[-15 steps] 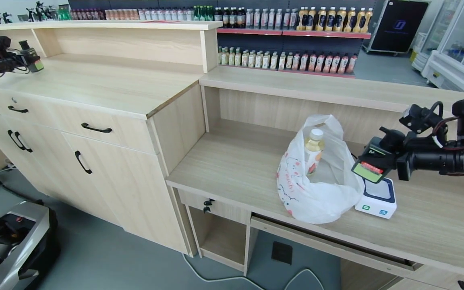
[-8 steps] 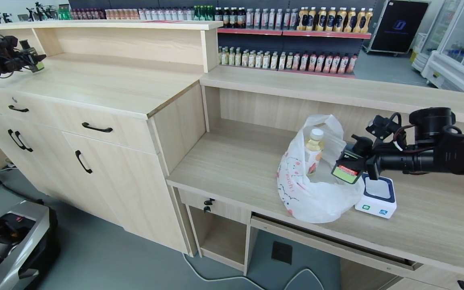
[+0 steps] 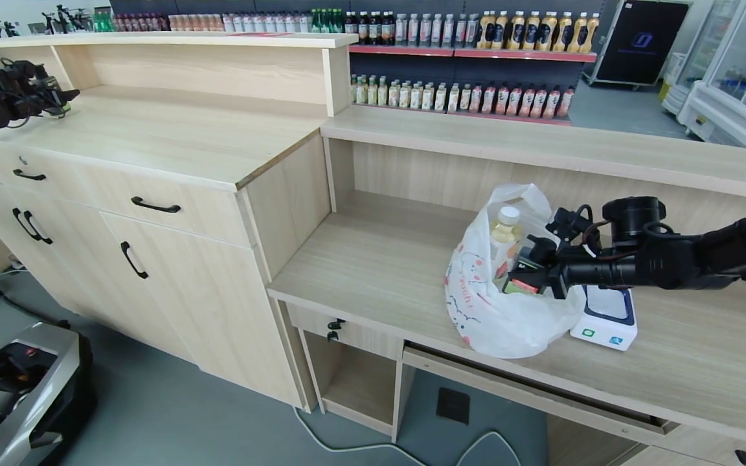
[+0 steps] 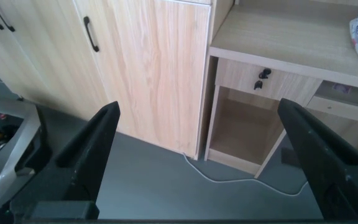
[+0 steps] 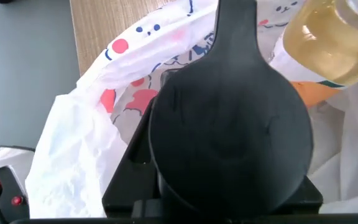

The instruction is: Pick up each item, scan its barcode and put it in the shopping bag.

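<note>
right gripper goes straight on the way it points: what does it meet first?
Likely the bottle standing in the shopping bag: the right gripper, shut on a pack, points across the bag's open mouth toward it. Depth is unclear; it may brush the bag's plastic first.

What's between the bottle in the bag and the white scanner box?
In the head view, the right gripper, holding a small green-and-red item, sits between the bottle and the white scanner box, at the rim of the shopping bag.
</note>
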Robot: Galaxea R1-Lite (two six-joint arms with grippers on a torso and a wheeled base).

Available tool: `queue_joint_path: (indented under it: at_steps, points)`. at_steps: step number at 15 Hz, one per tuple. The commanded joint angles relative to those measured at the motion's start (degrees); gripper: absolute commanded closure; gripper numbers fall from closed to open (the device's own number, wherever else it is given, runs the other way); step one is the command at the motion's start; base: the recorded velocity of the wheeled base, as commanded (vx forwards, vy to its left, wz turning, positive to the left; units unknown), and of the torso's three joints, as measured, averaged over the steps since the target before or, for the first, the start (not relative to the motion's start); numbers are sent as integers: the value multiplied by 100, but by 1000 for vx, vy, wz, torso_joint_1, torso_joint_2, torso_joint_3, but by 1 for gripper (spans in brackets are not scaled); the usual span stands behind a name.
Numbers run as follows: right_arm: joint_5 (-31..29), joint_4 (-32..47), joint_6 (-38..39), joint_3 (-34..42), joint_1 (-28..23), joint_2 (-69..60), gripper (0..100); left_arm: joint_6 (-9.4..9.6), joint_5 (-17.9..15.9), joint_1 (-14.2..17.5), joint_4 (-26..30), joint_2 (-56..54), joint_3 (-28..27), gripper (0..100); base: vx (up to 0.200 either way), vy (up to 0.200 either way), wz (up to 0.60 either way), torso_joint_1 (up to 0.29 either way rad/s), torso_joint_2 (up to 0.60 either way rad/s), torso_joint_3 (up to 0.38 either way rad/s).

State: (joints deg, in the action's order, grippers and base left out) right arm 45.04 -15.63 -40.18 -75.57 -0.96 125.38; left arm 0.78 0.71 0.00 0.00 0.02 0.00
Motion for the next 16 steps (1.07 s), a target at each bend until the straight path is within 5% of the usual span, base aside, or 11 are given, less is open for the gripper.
queue_joint_path:
  at_steps: [1,16]
  points:
    - [-4,-160,1,-133,44,435,100,1,8,0,0,-2,0,0,0,0,0,0,0,0]
    - [4,-257,-16,-344,167,953,100,1,8,0,0,-2,0,0,0,0,0,0,0,0]
